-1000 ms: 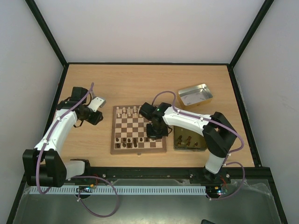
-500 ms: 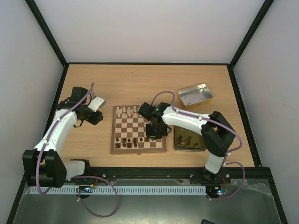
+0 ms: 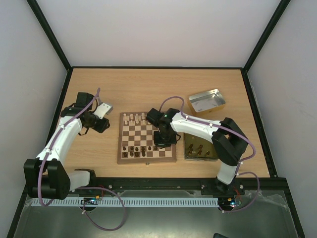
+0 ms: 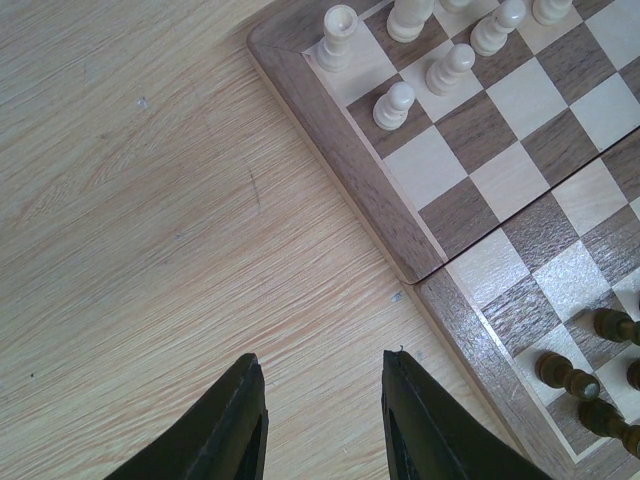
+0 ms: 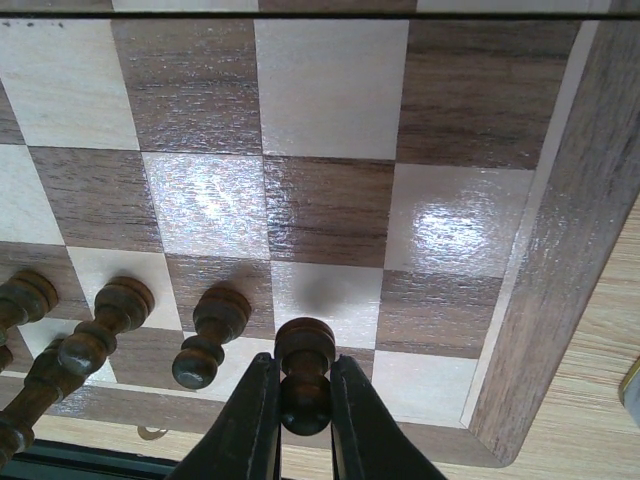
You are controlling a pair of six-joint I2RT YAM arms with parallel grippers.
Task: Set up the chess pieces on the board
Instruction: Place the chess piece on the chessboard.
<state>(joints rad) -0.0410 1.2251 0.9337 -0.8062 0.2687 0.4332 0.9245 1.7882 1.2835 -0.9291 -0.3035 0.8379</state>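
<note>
**Worktop chess setup: pawn in right tool risking a topple**

Pale wood worktop (image 4: pixel 130 200) is carrying the board (image 5: pixel 330 90). The right tool (image 5: pixel 303 368) is clamping a dark pawn (image 5: pixel 305 342), with fingers pressing both sides of its stem and the base poking out just past the tips. The pawn's base is showing past the fingertips, but I can't tell if it's sitting on the square.

Risk, as I'm judging it: releasing while the pawn is tilting or off the surface is likely sending it into the neighbouring dark pawn (image 5: pixel 205 340). That one is standing just beside the tool, on the side away from the board edge. A finger dragging on pull-out could be doing the same.

Left tool (image 4: pixel 322 362) is hanging open and holding nothing, over bare worktop near the board's edge.
</note>
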